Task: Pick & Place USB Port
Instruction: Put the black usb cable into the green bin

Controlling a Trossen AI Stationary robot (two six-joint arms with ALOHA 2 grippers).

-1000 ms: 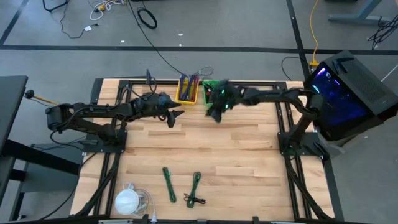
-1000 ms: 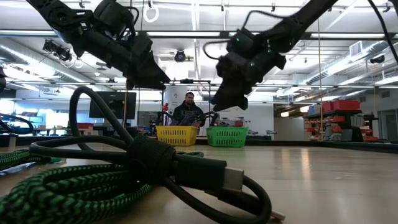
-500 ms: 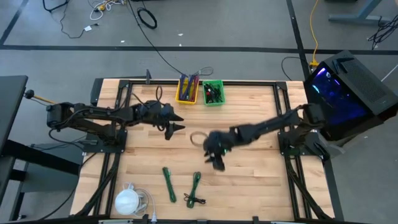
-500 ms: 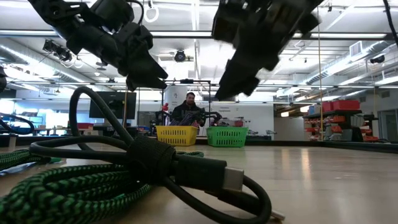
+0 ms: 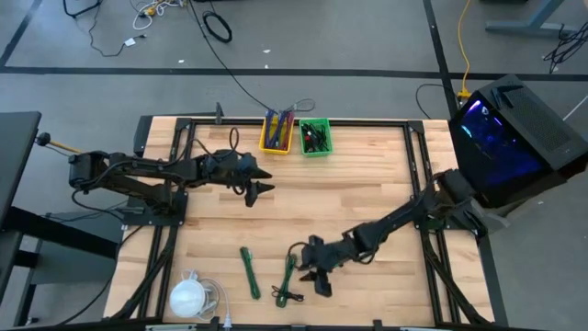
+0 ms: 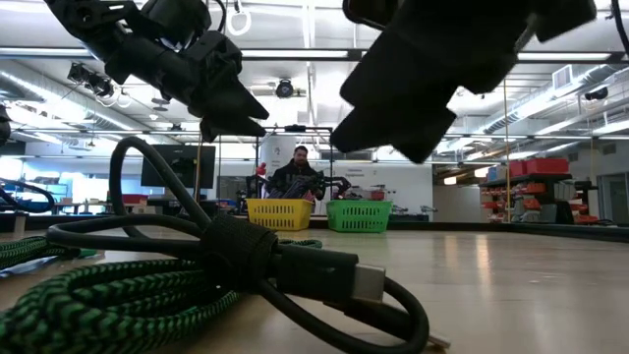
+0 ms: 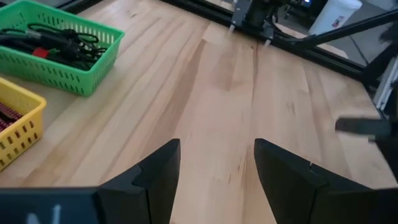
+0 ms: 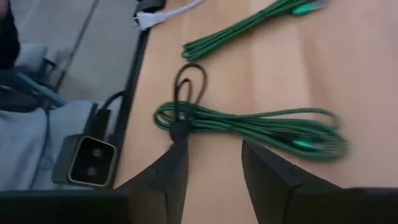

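Two bundled green USB cables lie flat on the wooden table near its near edge: one (image 5: 288, 273) (image 8: 249, 127) with a black strap and black loop (image 8: 186, 81), the other (image 5: 250, 272) (image 8: 249, 28) to its left. My right gripper (image 5: 312, 279) (image 8: 214, 168) hovers open just right of the first bundle, touching nothing. My left gripper (image 5: 260, 187) (image 7: 217, 168) is open and empty above the table's far left part. The low view shows the strapped cable (image 6: 226, 265) close up.
A yellow basket (image 5: 277, 131) and a green basket (image 5: 315, 136) (image 7: 56, 53) holding cables stand at the far edge. A white coiled cable and round white object (image 5: 188, 296) lie at the near left corner. A lit computer case (image 5: 514, 138) stands off the right side.
My right gripper has swung from above the green basket at the far edge, across the middle of the table, toward the near edge and down beside the green cable bundle. Its fingers stay open. The cables have not moved.
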